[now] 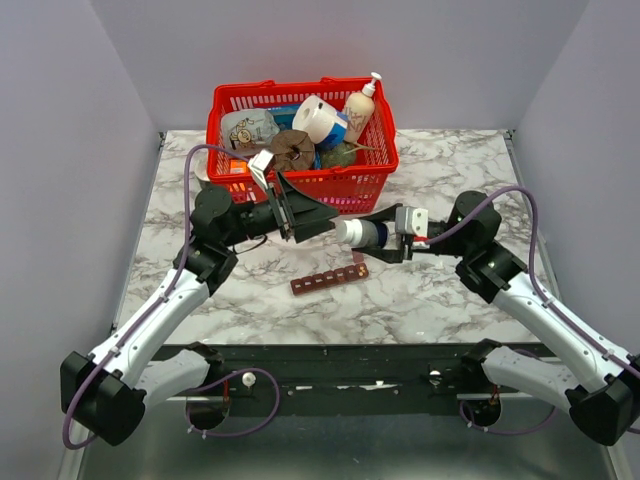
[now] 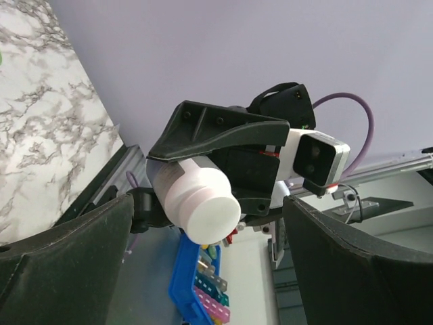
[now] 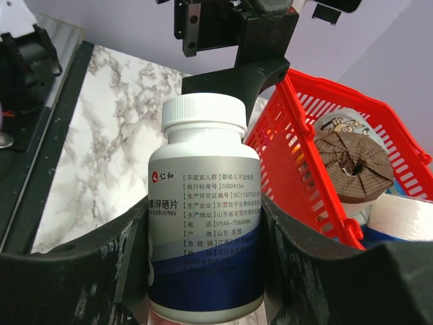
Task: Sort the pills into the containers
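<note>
Currently the right hand (image 1: 383, 237) is clamped on a white pill bottle (image 3: 205, 210), fingers pressed on its labelled sides. The bottle is held sideways in the air, its white cap (image 2: 211, 218) pointing at the left hand (image 1: 300, 212). The left hand's jaws are spread wide and hold nothing; the cap sits near its 2 fingers, ungripped. The containers (image 1: 329, 279), a dark-red strip of small square compartments, lie flat on the marble worktop (image 1: 420, 300), below the bottle and between the 2 arms, nothing touching them. A red mesh basket (image 1: 228, 110) of mixed items sits behind, at the far side.
</note>
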You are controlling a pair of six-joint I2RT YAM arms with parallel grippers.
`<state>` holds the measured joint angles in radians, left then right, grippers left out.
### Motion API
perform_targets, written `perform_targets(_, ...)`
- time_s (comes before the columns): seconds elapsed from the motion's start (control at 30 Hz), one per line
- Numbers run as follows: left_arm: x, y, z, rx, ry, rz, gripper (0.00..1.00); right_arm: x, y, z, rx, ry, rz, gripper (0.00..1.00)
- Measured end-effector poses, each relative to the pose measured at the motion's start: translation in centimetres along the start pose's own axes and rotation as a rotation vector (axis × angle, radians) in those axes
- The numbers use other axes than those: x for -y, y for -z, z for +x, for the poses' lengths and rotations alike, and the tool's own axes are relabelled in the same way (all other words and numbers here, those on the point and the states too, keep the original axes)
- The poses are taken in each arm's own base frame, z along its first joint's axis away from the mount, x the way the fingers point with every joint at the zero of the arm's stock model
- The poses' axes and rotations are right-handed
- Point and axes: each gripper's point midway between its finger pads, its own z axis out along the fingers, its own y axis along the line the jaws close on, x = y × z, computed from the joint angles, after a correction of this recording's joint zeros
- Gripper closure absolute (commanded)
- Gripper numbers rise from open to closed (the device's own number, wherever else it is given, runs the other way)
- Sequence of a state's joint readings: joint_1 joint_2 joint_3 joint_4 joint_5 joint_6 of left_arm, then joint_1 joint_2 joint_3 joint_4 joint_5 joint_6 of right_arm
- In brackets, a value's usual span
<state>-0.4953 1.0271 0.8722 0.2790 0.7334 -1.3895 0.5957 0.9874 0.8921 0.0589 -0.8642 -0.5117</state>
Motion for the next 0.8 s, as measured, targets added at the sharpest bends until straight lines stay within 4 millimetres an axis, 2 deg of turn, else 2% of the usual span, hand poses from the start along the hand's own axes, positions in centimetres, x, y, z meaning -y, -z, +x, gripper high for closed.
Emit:
perform_targets(0.23, -0.6, -0.5, 0.9, -0.037, 0.001, -0.032, 0.04, 0.7, -0.3, 0.8, -0.036, 0.057, 0.051, 1.00)
perform_targets(0.43, -0.1, -1.1, 1.6, -0.076, -0.058, -0.076, 0.12, 1.2, -0.5, 1.0, -0.055, 0.092, 0.085, 1.00)
perform_targets(0.47, -0.1, -1.2, 1.7, -0.078, -0.066, -0.082, 0.18, 1.2, -0.5, 1.1, -0.059, 0.092, 0.088, 0.99)
perform_targets(0.63, -0.9, -1.5, 2.0, -0.086, -0.093, -0.140, 0.26, 1.2, -0.6, 1.7, -0.077, 0.091, 0.097, 0.99)
perform_targets(0.67, -1.2, -1.6, 2.1, -0.091, -0.095, -0.156, 0.32, 1.2, -0.6, 1.8, -0.079, 0.089, 0.098, 0.99)
perform_targets(0.73, -1.8, -1.7, 2.3, -0.100, -0.098, -0.184, 0.37, 1.2, -0.6, 1.8, -0.081, 0.089, 0.101, 0.99)
perform_targets(0.77, -2.0, -1.8, 2.3, -0.102, -0.104, -0.192, 0.44, 1.2, -0.6, 1.9, -0.082, 0.088, 0.102, 0.99)
perform_targets(0.8, -2.2, -1.9, 2.4, -0.108, -0.104, -0.205, 0.45, 1.2, -0.6, 1.9, -0.083, 0.088, 0.102, 0.99)
